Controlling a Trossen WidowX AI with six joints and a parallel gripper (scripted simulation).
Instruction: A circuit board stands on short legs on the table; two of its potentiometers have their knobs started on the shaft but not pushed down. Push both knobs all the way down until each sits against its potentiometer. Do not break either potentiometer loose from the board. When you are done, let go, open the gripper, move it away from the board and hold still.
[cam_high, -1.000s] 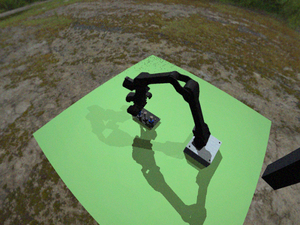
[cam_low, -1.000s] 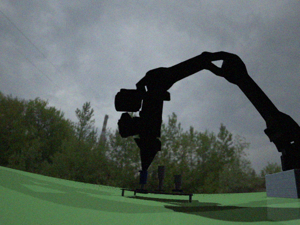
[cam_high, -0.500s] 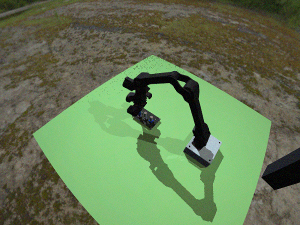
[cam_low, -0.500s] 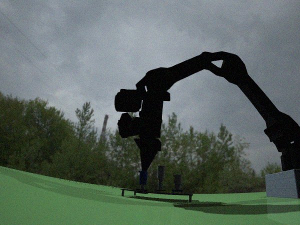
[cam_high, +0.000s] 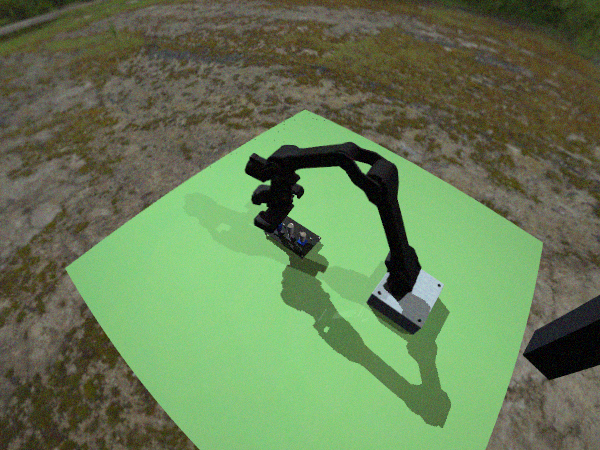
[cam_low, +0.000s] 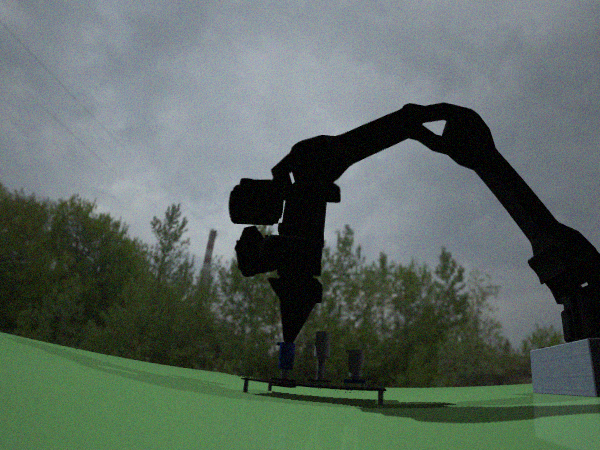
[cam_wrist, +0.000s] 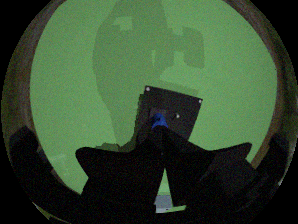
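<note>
The circuit board (cam_high: 312, 241) (cam_low: 370, 387) (cam_wrist: 187, 104) stands on short legs. A blue knob (cam_high: 280, 227) (cam_low: 286, 356) (cam_wrist: 159, 120) is on the shaft at its far-left end in the exterior view, with a short length of shaft showing below it. A grey knob (cam_high: 290, 228) (cam_low: 322, 344) stands higher in the middle, with a longer shaft below it. Another grey knob (cam_high: 303, 235) (cam_low: 355, 363) sits low, against a blue potentiometer (cam_high: 302, 243) (cam_low: 354, 381). My gripper (cam_low: 289, 342) is shut and empty, pointing down, its tips at the blue knob's top. Exact contact is hard to tell.
The arm's light base block (cam_high: 425, 290) (cam_low: 562, 367) stands right of the board in the top and exterior views. The green table top (cam_high: 200, 325) (cam_low: 125, 400) carries the arm's shadows. A black beam (cam_high: 565, 340) juts in at the right edge.
</note>
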